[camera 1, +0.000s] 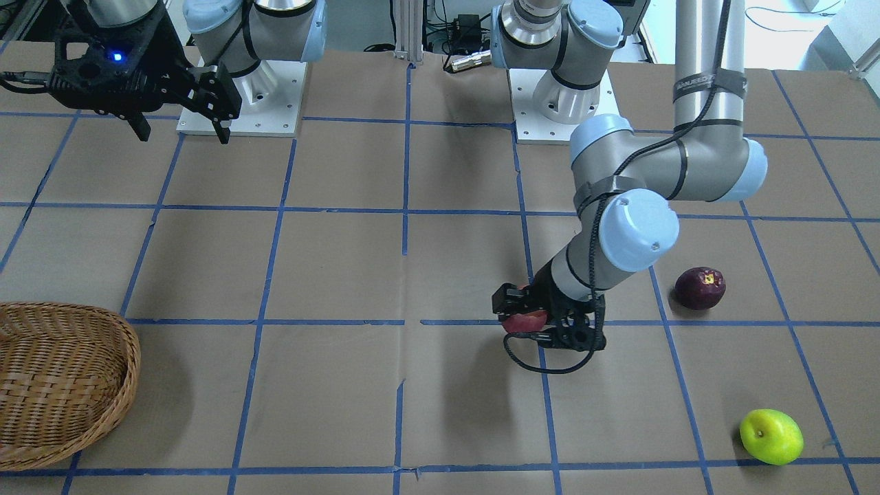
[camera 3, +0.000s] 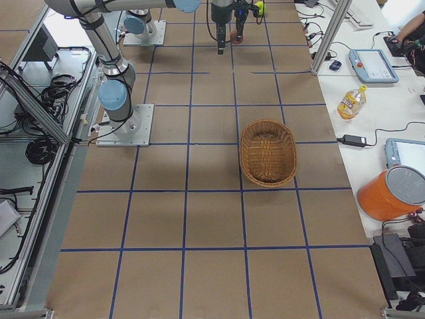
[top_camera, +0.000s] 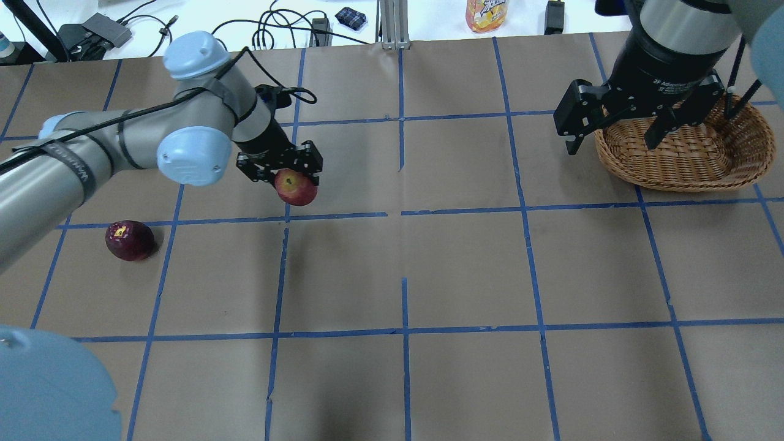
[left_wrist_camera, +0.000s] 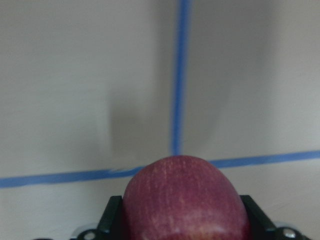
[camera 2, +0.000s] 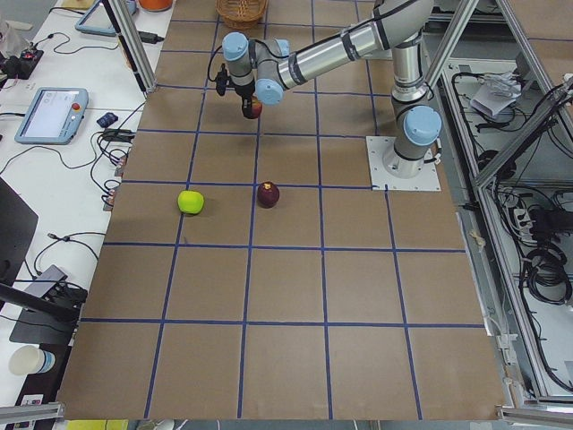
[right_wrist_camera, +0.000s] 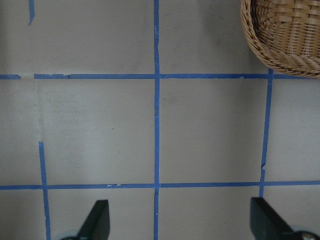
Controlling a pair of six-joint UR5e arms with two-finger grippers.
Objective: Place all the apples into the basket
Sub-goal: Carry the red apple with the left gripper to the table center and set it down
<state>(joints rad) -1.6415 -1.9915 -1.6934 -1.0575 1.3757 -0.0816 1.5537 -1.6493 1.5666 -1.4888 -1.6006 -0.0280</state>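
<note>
Your left hand (top_camera: 293, 181) is clamped on red apple (top_camera: 296, 187), held above surface (top_camera: 465, 269), left of centre. Maroon apple (top_camera: 129, 240) on surface, further left. Green apple (camera 1: 771, 436) far left. Your right hand (top_camera: 612, 143) is spread wide, gripping nothing, raised. Wicker basket (top_camera: 686, 162) far right.

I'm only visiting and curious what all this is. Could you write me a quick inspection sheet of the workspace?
surface: table, brown paper with a blue tape grid
job's things: red apple in the left gripper; purple apple and green apple on the table; basket empty
clutter: nothing seen
grippers: left gripper shut on red apple; right gripper open, holding nothing
cables: black cable loops below the left wrist
surroundings: bottle and tablet on side benches
</note>
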